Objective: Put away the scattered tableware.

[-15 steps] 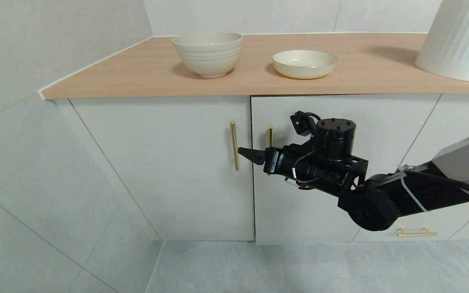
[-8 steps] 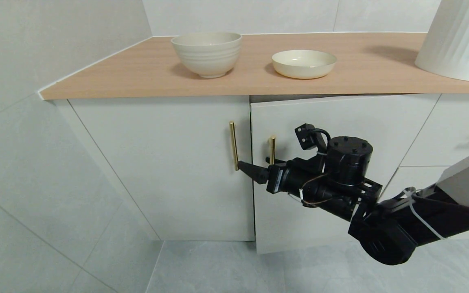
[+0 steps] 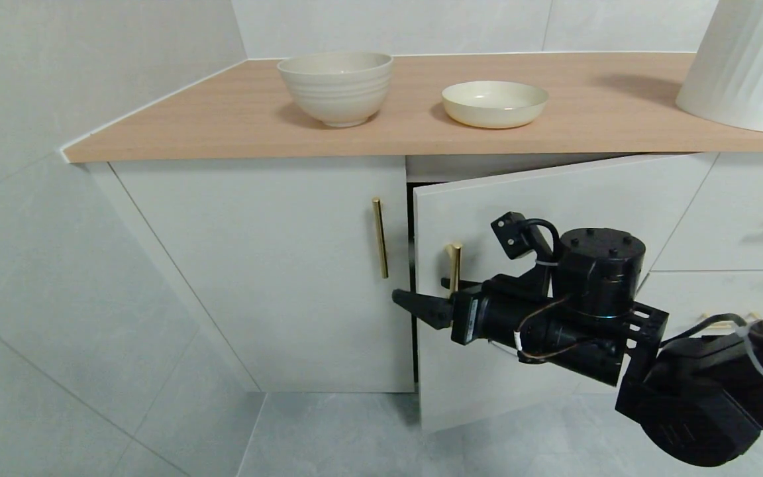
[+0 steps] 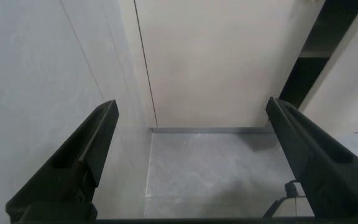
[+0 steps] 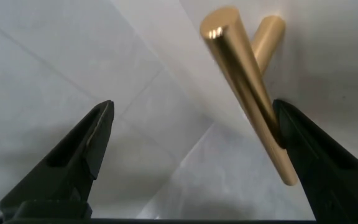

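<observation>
Looking down from the head camera, I have the right gripper low in front of the cabinet, at the brass handle of the right-hand cabinet door. In the right wrist view its jaws stand wide apart with the handle between them, lying against one finger rather than being pinched, so it is hooked and not clamped. That door hangs ajar, its handle edge swung out from the cabinet front with a dark gap showing beside it. The left-hand door is flush and closed, its own brass handle upright near the gap. The tableware sits on the wooden countertop above. A deep ribbed bowl stands over the closed door. A shallow cream dish sits over the open one, apart from the bowl. A tall white ribbed vessel stands farther along on my right side. The left gripper is low near the grey tiled floor, jaws spread wide and holding nothing, facing the base of the closed door.
</observation>
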